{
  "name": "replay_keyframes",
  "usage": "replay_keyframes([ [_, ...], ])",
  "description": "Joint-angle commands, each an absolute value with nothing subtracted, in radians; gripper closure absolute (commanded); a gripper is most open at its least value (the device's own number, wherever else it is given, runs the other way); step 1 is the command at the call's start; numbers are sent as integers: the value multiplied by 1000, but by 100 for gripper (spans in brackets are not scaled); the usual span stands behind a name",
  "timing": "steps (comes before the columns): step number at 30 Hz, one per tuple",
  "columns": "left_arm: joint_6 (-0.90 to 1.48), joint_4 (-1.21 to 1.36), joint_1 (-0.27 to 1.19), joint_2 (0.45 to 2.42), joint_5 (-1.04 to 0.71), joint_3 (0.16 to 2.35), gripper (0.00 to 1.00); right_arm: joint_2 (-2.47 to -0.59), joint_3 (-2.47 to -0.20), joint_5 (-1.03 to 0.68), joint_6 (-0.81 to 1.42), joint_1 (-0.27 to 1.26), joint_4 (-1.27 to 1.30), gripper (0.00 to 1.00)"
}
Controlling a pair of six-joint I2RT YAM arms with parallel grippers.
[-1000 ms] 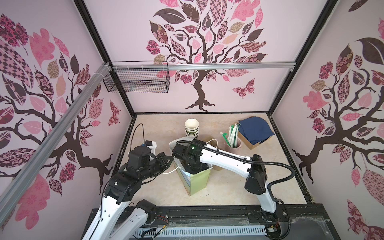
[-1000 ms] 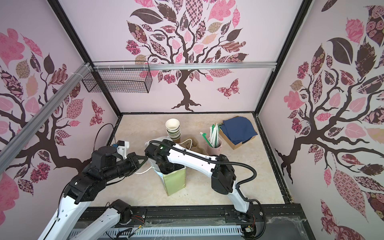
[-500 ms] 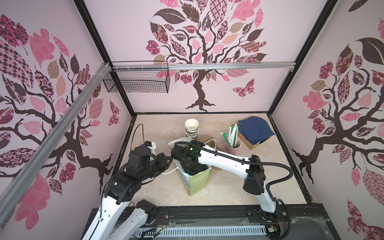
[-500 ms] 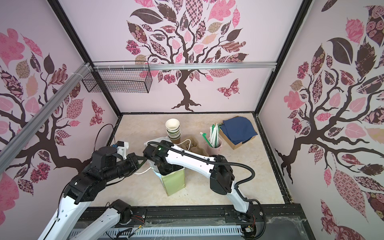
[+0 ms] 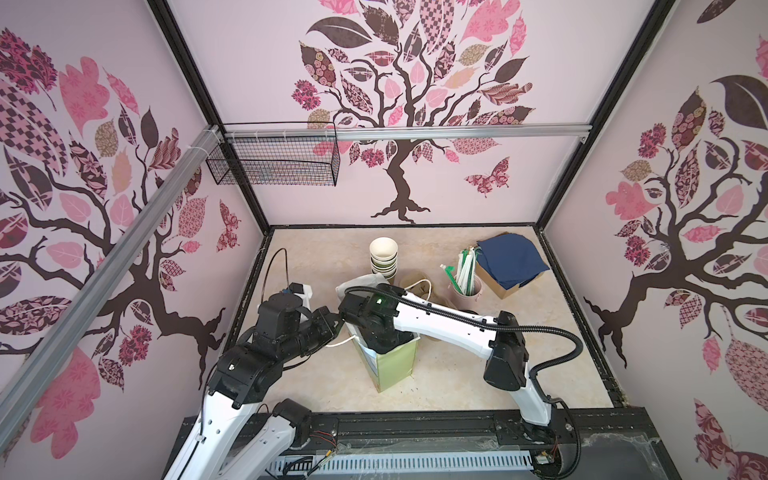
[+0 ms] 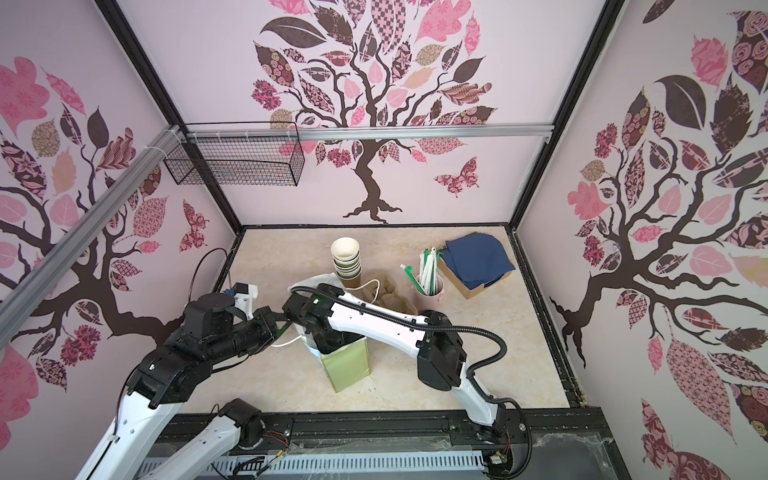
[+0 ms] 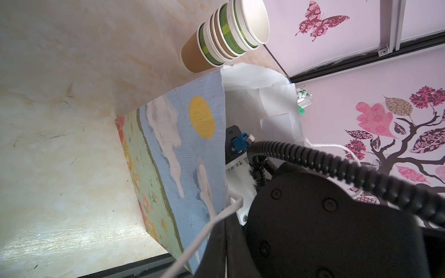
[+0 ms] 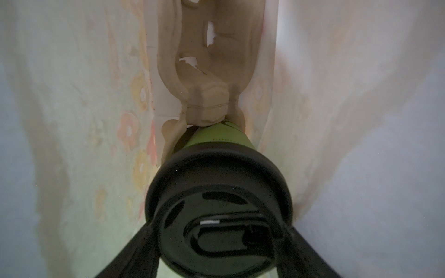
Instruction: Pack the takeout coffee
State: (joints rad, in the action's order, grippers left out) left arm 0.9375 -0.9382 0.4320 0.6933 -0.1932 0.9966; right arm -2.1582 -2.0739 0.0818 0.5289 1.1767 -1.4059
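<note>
Item: green-sided paper cup with round black plastic sip lid (image 8: 218,192), deep inside the painted paper bag (image 5: 395,365), grasped at its sides by the right gripper (image 8: 219,231). The left gripper (image 7: 225,240) is clenched on the bag's rim. Handling, likely: light, crushable wall, slick lid; hold the sides gently, upright.

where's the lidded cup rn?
Inside the bag mid-scene, hidden in both top views by the right arm. The right wrist view shows the cup held in the right gripper, base by the tan carrier.
</note>
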Motion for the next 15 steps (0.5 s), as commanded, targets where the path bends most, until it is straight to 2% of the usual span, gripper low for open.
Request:
replay_keyframes([
  [1,919,-970,434,689,-170,996,94,-2308,-1982,-66,502,1218,-1333,44],
  [15,916,-999,434,680,-143,1005,100,-2316,-1885,-114,479,1229,-1289,44],
])
